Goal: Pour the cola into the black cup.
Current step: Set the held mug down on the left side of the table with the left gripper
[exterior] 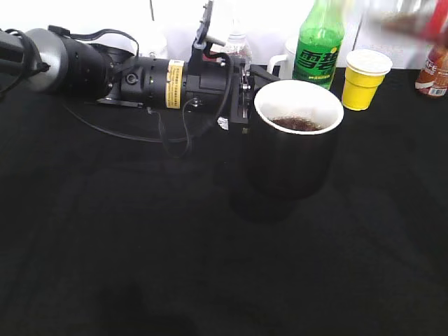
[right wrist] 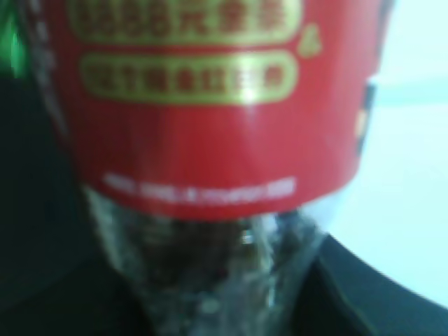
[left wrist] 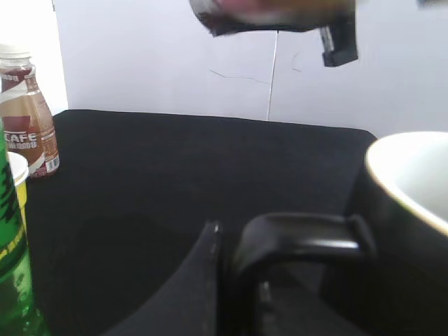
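Note:
The black cup point(exterior: 290, 157) stands mid-table with dark cola point(exterior: 297, 124) in its white inside. My left gripper point(exterior: 241, 105) lies at the cup's left side, shut on its black handle point(left wrist: 301, 234); one finger point(left wrist: 210, 280) presses against the handle. The cola bottle point(right wrist: 217, 105) with its red label fills the right wrist view, held in my right gripper, whose jaws are hidden behind it. It shows as a blur at the top right of the exterior view point(exterior: 406, 21) and tilted high above the table in the left wrist view point(left wrist: 273, 14), with part of the right gripper point(left wrist: 339, 42) beside it.
Behind the cup stand a tall green soda bottle point(exterior: 318, 49), a yellow paper cup point(exterior: 364, 77), a pale mug point(exterior: 283, 63) and a small water bottle point(exterior: 238, 45). A brown coffee bottle point(exterior: 434, 73) stands at the far right. The black table point(exterior: 140, 245) ends at a white wall.

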You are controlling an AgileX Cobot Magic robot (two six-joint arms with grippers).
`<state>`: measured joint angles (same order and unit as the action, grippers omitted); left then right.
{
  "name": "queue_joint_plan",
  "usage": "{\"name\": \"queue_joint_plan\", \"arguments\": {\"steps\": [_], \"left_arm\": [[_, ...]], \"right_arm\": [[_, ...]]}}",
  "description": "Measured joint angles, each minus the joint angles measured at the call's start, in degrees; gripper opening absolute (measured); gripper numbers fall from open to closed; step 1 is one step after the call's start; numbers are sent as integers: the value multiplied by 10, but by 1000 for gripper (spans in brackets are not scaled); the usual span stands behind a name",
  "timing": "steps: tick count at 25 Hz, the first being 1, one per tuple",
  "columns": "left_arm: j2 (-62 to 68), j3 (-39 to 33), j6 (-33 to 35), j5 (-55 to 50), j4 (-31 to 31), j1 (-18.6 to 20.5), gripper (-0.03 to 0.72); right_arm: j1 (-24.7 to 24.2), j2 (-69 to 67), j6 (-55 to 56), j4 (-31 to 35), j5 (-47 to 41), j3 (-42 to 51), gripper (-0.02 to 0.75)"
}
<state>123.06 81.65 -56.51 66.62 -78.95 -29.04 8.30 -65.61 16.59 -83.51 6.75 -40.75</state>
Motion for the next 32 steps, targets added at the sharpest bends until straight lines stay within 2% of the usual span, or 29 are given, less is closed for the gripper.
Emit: {"name": "queue_joint_plan", "arguments": {"steps": [2, 4, 5, 6, 10, 12, 14, 16, 18, 19, 21, 23, 24, 26, 28, 30, 32], "left_arm": [[0, 0, 0, -4, 0, 1, 41], [0, 0, -6, -10, -1, 10, 41], [-4, 0, -17, -18, -2, 22, 41], [-14, 0, -29, -27, -7, 35, 41], [-115, -24, -57, -90, -21, 103, 41], [-195, -75, -58, -154, -23, 130, 41], [-310, -150, -59, -262, -20, 152, 41], [-405, -219, -53, -416, 41, 153, 41], [-464, -275, -53, -536, 162, 153, 41], [-484, -300, -53, -587, 203, 153, 41], [-502, -326, -49, -635, 221, 154, 41], [-506, -327, -49, -640, 230, 169, 41], [-502, -327, -49, -638, 230, 190, 41], [-471, -327, -49, -603, 245, 258, 41], [-434, -328, -29, -520, 256, 307, 41], [-412, -328, 54, -449, 306, 314, 41], [-407, -328, 87, -425, 330, 313, 41]], "right_arm": [[0, 0, 96, 193, 19, 0, 370], [0, 0, 210, 369, 92, 0, 370], [0, 1, 278, 418, 127, 0, 370], [0, 3, 321, 432, 151, 0, 370], [-2, 44, 345, 446, 106, 27, 370], [-2, 71, 340, 446, 58, 39, 370], [-3, 104, 334, 446, 37, 44, 370], [-3, 140, 332, 438, 36, 44, 370], [-3, 162, 332, 435, 33, 45, 370], [-3, 168, 332, 435, 33, 45, 370], [-3, 180, 332, 435, 33, 54, 368], [-3, 187, 333, 435, 33, 70, 368], [-3, 188, 333, 435, 34, 78, 368], [-3, 188, 333, 435, 35, 85, 368], [-3, 188, 333, 435, 44, 85, 368], [-3, 188, 333, 435, 52, 85, 368], [-3, 188, 333, 425, 55, 88, 368]]}}
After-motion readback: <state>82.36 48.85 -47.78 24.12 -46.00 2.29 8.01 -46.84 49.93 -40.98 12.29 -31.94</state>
